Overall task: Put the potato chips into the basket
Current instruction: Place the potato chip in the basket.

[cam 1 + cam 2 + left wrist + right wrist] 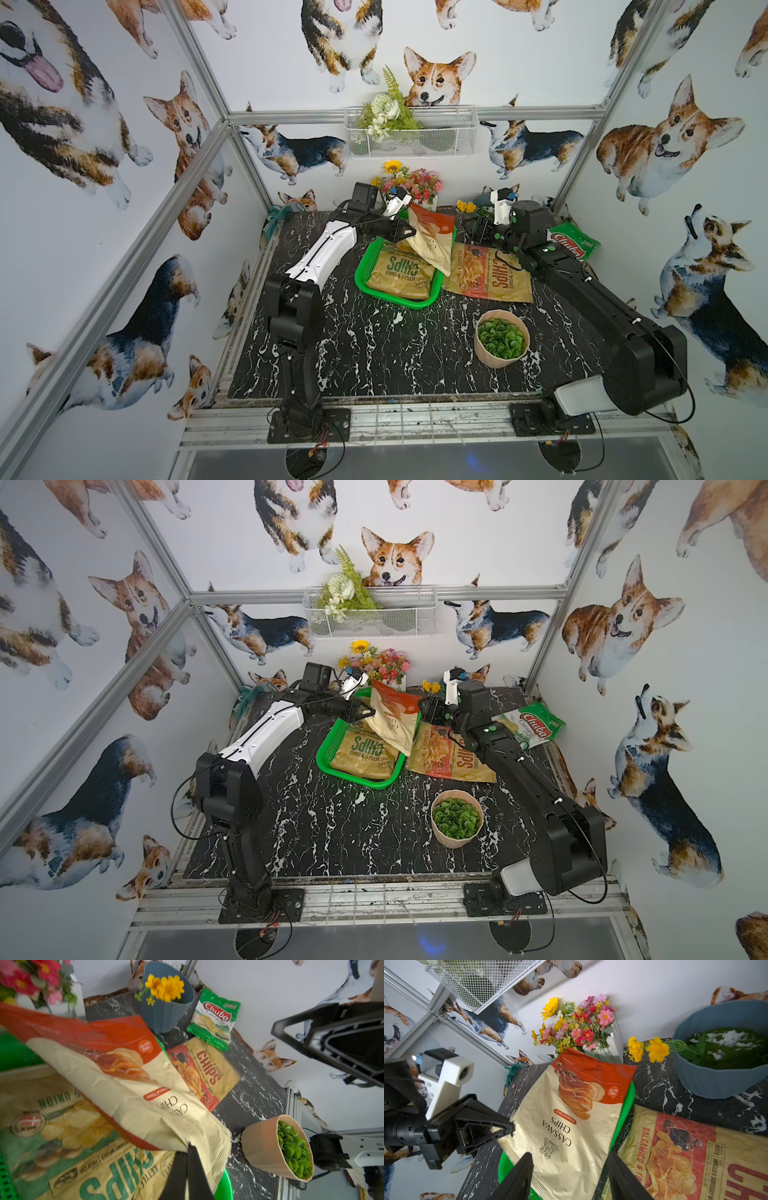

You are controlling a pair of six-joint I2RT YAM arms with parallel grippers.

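The black marbled surface [374, 353] carries everything. Near its centre, a little toward 12 o'clock, sits the green basket [399, 300], and the yellow "CHIPS" bag [395, 272] lies flat inside it and fills most of it. At 3 o'clock of the basket, just beside its rim, the tan-and-red "CHIPS" bag [490, 274] lies flat on the surface. The cream-and-rust bag [432, 241] is held tilted above the basket's 1 o'clock corner, rust end toward 12 o'clock and cream end hanging over the yellow bag and the basket's 3 o'clock rim. The beige pot [494, 361] of green leaves stands at 5 o'clock of the basket, well apart from it. The green-white "Chuba" bag [575, 243] lies at 2 o'clock, near the surface's edge. The left tool [510, 1127] is pinched tight on the cream-and-rust bag's edge at its 9 o'clock side. The right tool [569, 1154] hangs at 3 o'clock of that bag with its jaws spread and nothing gripped; whether it touches the bag cannot be told.
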